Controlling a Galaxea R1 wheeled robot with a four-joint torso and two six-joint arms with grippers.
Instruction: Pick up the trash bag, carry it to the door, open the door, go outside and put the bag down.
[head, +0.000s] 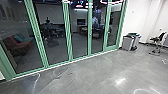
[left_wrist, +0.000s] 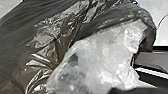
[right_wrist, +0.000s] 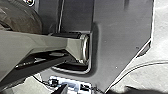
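Observation:
The trash bag looms close in the left wrist view, its dark, shiny plastic creased and bunched around a whitish, translucent part. A brownish piece of what looks like the same bag shows in the right wrist view, beside the robot's own jointed bar. How my left gripper meets the bag is hidden, and I cannot make out the state of my right gripper. In the head view, green-framed glass panels stand ahead; which of them is a door I cannot tell.
Grey bins stand by the white wall, right of the glass. Farther right is a dark chair. Red seating shows through or in the glass at left, and a pale figure, perhaps a person, farther right. Polished floor lies before the panels.

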